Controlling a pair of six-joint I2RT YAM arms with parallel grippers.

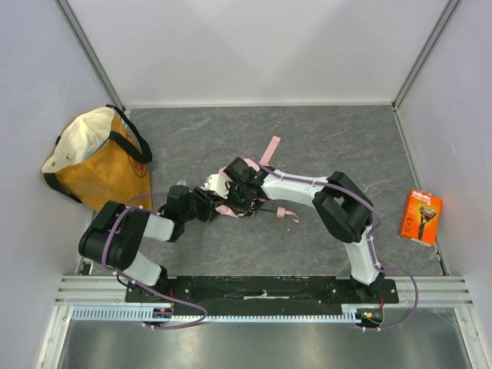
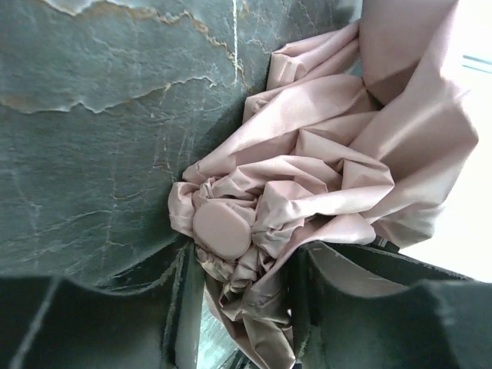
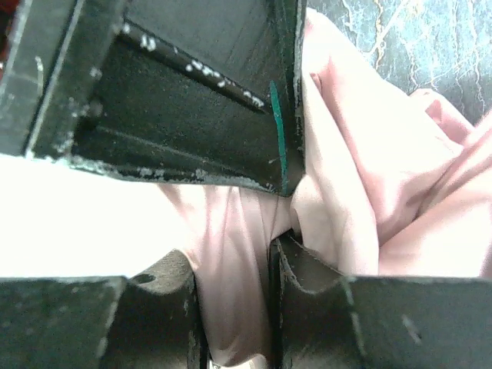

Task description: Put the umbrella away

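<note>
The pale pink umbrella [image 1: 228, 209] lies crumpled mid-table between both arms, its strap [image 1: 269, 150] trailing toward the back. My left gripper [image 1: 209, 206] comes at it from the left. In the left wrist view the jaws [image 2: 242, 307] straddle bunched fabric just below the umbrella's round pink cap [image 2: 221, 228]. The right finger [image 2: 361, 300] touches the cloth, while a sliver of table shows beside the left finger [image 2: 173, 307]. My right gripper [image 1: 240, 192] is shut on a fold of umbrella fabric [image 3: 231, 254]. The black handle end shows to the right.
An orange-and-cream tote bag [image 1: 92, 165] stands at the left wall. An orange razor box [image 1: 420, 217] lies near the right wall. Grey walls enclose the dark marbled table [image 1: 330, 138]. A black part [image 3: 177, 100] crowds the right wrist view.
</note>
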